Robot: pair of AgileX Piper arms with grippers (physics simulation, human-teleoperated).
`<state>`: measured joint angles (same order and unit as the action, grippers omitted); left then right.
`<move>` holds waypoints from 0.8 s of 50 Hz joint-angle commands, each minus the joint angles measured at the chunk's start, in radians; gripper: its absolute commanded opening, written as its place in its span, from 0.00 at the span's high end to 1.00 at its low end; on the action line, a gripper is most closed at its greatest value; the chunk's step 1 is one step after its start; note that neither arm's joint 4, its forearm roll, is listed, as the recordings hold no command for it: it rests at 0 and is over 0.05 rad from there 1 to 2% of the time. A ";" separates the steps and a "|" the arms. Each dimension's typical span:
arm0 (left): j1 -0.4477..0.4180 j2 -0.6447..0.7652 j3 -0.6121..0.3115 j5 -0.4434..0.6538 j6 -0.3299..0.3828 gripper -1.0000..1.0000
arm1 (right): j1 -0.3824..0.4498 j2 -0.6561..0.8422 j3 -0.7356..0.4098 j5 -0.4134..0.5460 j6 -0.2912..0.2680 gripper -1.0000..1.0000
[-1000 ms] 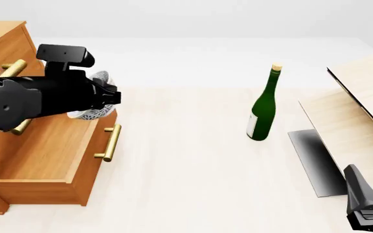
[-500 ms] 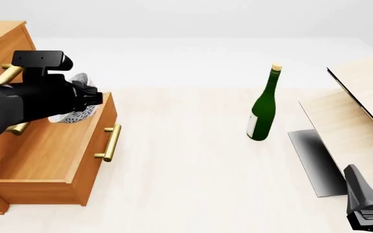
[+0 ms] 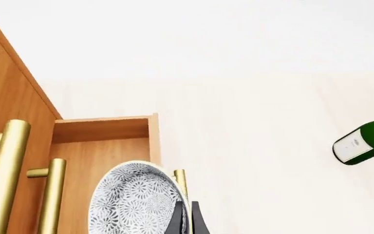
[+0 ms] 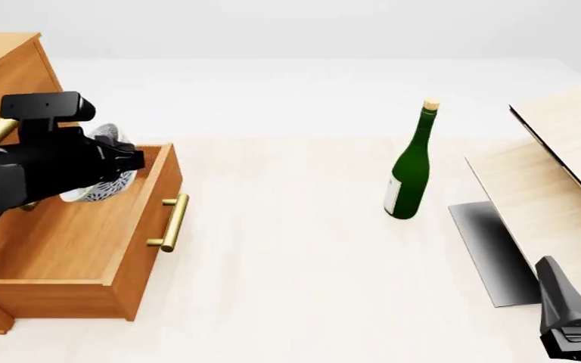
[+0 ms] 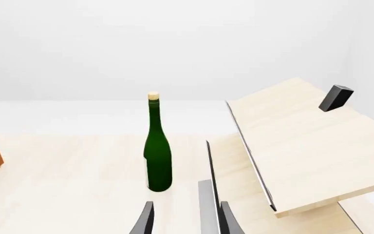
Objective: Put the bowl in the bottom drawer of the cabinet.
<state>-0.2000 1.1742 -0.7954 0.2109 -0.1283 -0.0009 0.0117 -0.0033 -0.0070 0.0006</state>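
Clamped by its rim in the left gripper [image 3: 185, 219], the bowl [image 4: 97, 181] hangs tilted over the pulled-out bottom drawer [image 4: 88, 249] of the cabinet [image 4: 3, 64], seemingly for release inside, while the right gripper [image 5: 183, 217] idles empty, fingers parted.

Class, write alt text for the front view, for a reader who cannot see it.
The left hand holds the bowl over the open bottom drawer of the cabinet. A green bottle stands farther right.
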 commanded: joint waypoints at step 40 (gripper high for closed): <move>0.066 0.007 0.109 -0.068 -0.010 1.00 | 0.000 0.000 0.000 0.000 0.000 0.00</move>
<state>-0.1515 1.1837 -0.7011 0.1536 -0.1458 -0.0009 0.0117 -0.0033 -0.0070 0.0006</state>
